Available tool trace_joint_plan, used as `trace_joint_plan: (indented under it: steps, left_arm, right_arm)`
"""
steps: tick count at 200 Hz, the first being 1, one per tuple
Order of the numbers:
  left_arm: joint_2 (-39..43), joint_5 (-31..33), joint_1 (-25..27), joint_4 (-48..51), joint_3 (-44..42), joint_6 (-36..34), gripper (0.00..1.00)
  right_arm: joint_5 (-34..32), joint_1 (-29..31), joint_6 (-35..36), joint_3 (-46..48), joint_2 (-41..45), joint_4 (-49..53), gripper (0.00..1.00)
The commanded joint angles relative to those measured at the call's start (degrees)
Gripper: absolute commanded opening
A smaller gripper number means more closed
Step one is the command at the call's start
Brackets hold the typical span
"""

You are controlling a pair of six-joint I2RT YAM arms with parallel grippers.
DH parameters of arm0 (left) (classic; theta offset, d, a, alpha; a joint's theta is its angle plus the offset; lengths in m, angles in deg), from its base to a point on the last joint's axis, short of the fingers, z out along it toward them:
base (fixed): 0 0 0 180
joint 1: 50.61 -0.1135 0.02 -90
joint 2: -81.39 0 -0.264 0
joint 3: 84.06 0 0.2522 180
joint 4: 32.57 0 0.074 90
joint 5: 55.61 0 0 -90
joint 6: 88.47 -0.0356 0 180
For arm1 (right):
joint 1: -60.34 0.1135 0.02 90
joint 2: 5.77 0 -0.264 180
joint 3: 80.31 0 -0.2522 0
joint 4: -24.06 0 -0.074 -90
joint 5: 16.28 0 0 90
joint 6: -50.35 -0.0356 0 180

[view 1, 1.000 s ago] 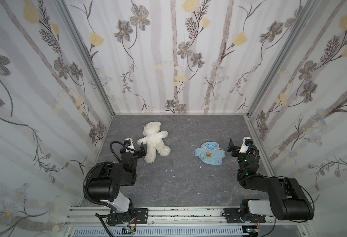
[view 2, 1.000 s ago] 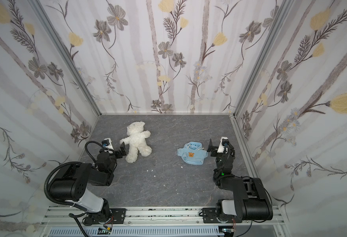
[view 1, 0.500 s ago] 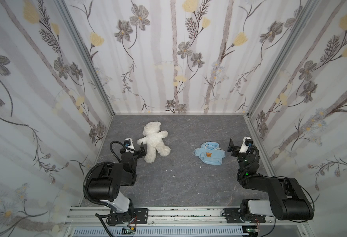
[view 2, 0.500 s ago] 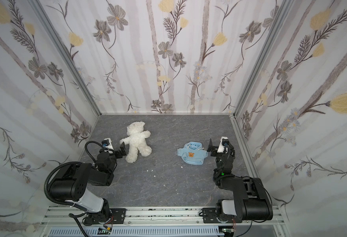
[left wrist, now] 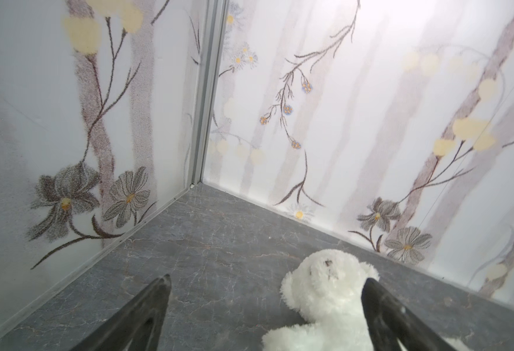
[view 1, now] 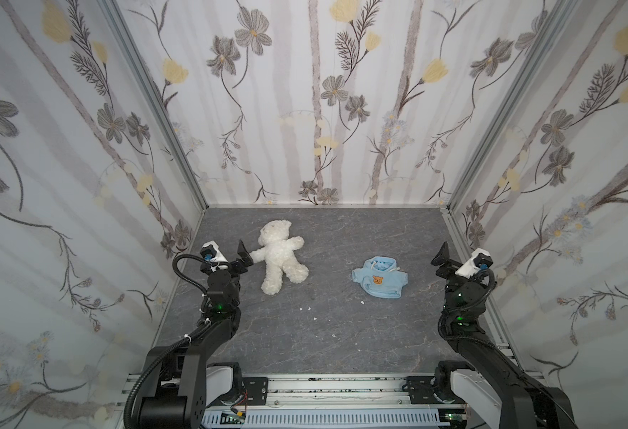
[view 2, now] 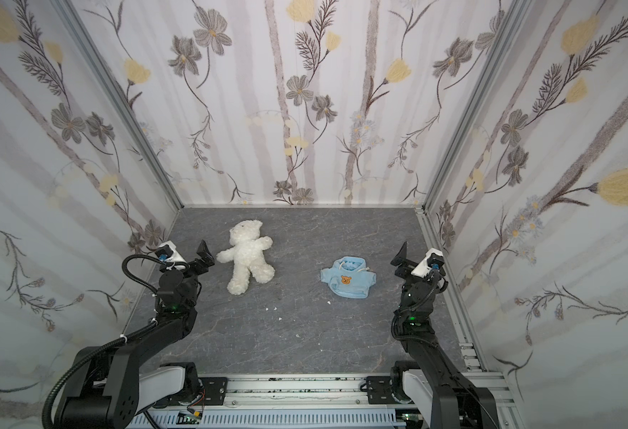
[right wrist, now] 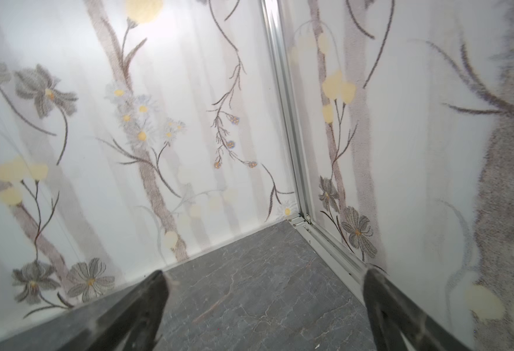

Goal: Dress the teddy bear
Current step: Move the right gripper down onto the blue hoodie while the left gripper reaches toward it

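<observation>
As both top views show: a small fluffy white plush teddy bear (view 1: 280, 256) (view 2: 248, 256) lies face up on the left part of the grey marbled tabletop (view 1: 342, 334), head toward the back wall. A small light-blue fabric hoodie (view 1: 379, 276) (view 2: 347, 276) with an orange bear-face patch lies flat, well apart to its right.
Jaws, left gripper (view 1: 244, 256): spread wide, holding nothing, just beside the bear's outstretched arm.
Jaws, right gripper (view 1: 449, 260): spread wide, holding nothing, near the hoodie's sleeve and apart from it.
Left wrist view: two black fingers (left wrist: 155, 301) stand far apart. The bear's head (left wrist: 325, 288) and one arm show close by one of them; whether they touch cannot be told.
Right wrist view: the wide fingers (right wrist: 152, 297) frame bare tabletop and a wall corner, with neither bear nor hoodie in sight.
Risk: soft plush may slide or roll under a shallow pinch. A grip through both hoodie layers would probably shut the opening the bear must enter. The right arm sits close to the side wall.
Containers: none. The hoodie, the one thing meant to take the bear, has no bear in it.
</observation>
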Motion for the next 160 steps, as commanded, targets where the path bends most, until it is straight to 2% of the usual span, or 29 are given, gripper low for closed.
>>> trace_joint_plan:
  steps: [1, 19, 40, 71, 82, 107, 130, 160]
  left_arm:
    - [1.6, -14.2, 1.3, 12.5, 2.3, 15.6, 0.97]
    - [2.2, -19.5, 6.4, 14.4, 3.5, 20.6, 0.96]
    - [4.4, -17.3, 14.6, 21.5, 6.1, 18.9, 0.96]
    - [4.6, -16.0, 23.6, 29.5, 10.5, 14.7, 0.96]
    - [2.9, -17.1, 26.5, 30.2, 12.3, 13.7, 0.96]
    - [-3.2, -18.9, 32.6, 30.7, 16.6, 11.9, 0.96]
    - [-6.7, -18.2, 35.7, 30.6, 18.8, 11.2, 0.96]
    - [-7.2, -17.2, 37.2, 30.6, 19.5, 10.2, 0.96]
  right_arm:
    - [9.4, 0.9, -12.8, -3.6, 2.4, 19.5, 0.97]
    - [14.0, 7.5, -18.0, -4.9, 0.6, 25.0, 0.94]
    - [11.4, 14.7, -18.9, -7.7, -3.2, 35.5, 0.92]
    - [12.7, 15.0, -19.4, -8.7, -9.5, 41.2, 0.84]
    - [14.3, 15.1, -19.3, -10.7, -12.9, 44.2, 0.8]
    - [19.2, 15.1, -21.2, -11.5, -19.6, 43.0, 0.74]
    - [19.2, 15.0, -22.1, -11.5, -22.7, 42.1, 0.69]
    - [17.2, 15.0, -22.4, -10.7, -23.6, 40.3, 0.64]
